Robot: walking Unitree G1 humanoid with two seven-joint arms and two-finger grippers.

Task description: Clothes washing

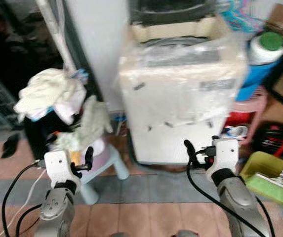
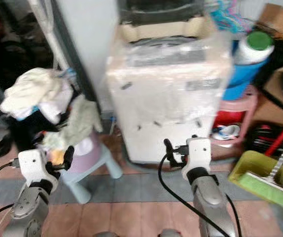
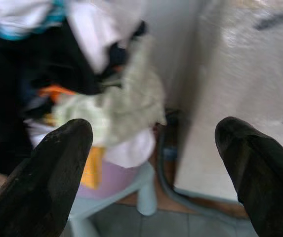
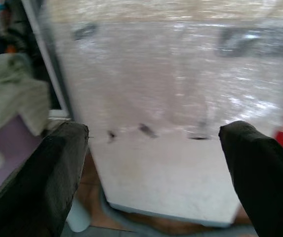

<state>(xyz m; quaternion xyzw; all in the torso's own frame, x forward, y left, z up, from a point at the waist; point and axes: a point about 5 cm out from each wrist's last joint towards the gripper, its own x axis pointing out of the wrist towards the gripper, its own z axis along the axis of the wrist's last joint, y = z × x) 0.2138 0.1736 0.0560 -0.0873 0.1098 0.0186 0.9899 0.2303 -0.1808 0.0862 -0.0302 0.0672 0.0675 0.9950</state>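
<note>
Both grippers are held up in front of the robot, and both have their black fingers spread wide with nothing between them. The left gripper [image 1: 84, 160] sits low and close to the pile of clothes [image 1: 62, 106], which is just ahead of it and a little higher. The right gripper [image 1: 193, 150] faces the washing machine [image 1: 181, 94] and is well apart from the clothes. So the left arm looks like the one to reach first, I think, going forward and up. The clothes sit in a heap in a lilac tub [image 1: 100, 148] on a small pale blue stool [image 1: 106, 170]. The heap is soft and lumpy. A creamy white cloth [image 1: 45, 91] is bunched on top. A pale green cloth [image 1: 89, 123] hangs down the side toward the washing machine, long way up and down, and it is the piece nearest the left gripper. Dark clothes are under these, and a bit of orange peeks out low down. The washing machine stands to the right of the stool, just beside it. It is a tall white box wrapped in shiny, crinkly plastic, with a dark lid [image 1: 173, 10] at the top. The floor is reddish tile with a gray strip. Soft cloth like this may slip or drag other pieces along, so a pinch on the hanging green cloth seems easiest.
</note>
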